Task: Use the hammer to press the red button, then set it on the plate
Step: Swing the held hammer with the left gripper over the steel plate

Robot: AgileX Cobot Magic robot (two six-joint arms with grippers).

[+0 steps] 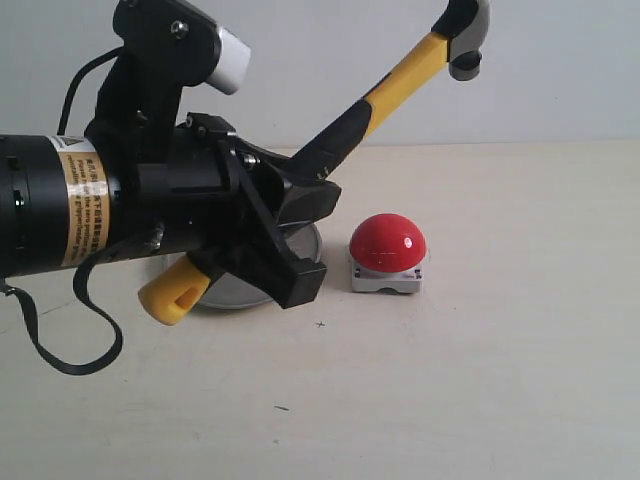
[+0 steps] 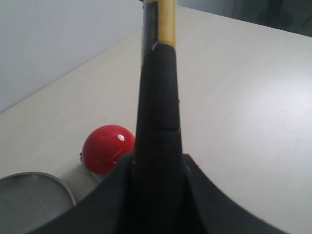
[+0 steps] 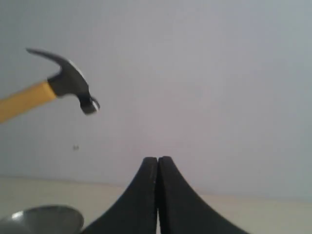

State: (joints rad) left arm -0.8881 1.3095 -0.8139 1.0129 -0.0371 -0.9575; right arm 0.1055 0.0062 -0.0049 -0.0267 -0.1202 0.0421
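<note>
My left gripper is shut on the black grip of the hammer, which slants up and to the right. Its dark head hangs high above the red button; the yellow end sticks out below the arm. In the left wrist view the hammer handle runs up between the jaws, with the red button beside it. The plate lies mostly hidden behind the left arm, left of the button. My right gripper is shut on nothing and sees the hammer head in the air.
The left arm's black body and yellow-labelled cylinder fill the left of the exterior view, with a loose black cable hanging. The cream table runs to a pale wall behind. The plate's rim shows in the left wrist view, the plate's edge in the right.
</note>
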